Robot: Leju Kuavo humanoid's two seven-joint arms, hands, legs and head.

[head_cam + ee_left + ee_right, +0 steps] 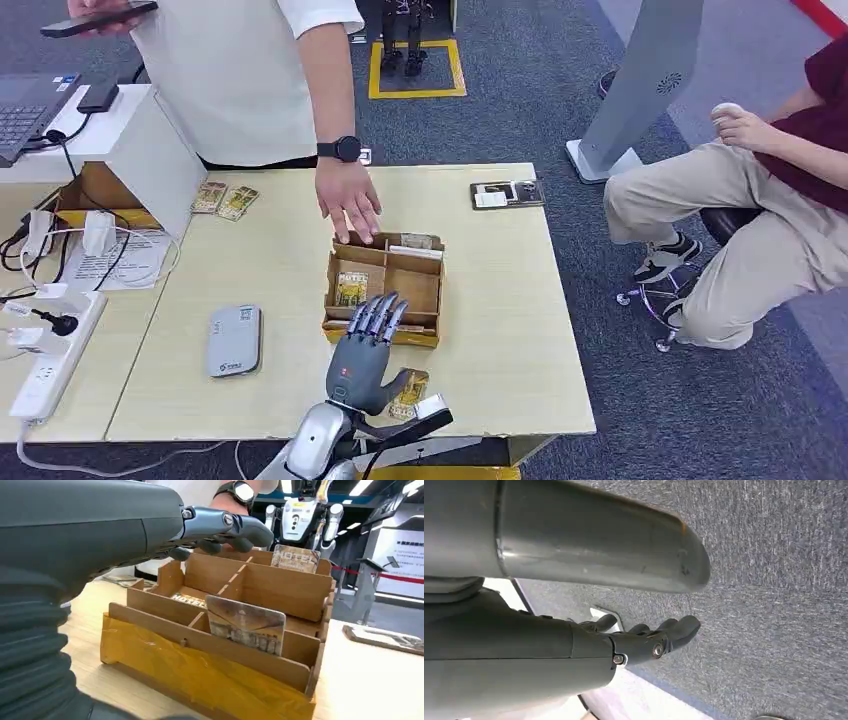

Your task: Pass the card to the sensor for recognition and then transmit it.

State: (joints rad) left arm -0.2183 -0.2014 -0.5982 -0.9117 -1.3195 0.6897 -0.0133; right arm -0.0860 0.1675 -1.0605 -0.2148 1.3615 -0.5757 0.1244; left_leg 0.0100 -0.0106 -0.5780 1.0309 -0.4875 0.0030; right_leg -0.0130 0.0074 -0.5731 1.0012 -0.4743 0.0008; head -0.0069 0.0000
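Left hand (368, 345) hovers over the near edge of the box (429, 290), fingers (378, 315) straight and apart, holding nothing, set to reach in. 1 card (246, 624) stands upright in the near compartment just below the fingertips, leaning on the divider so its top edge sticks up, easy to pinch. Another card (352, 287) lies flat just beyond the fingers. A person's hand (349, 208) rests on the box's far rim, probably steadying it. The sensor (235, 341) lies on the table (505, 375) to the fingers' left. Right hand (644, 640) hangs over the floor, fingers open and nearly straight, empty.
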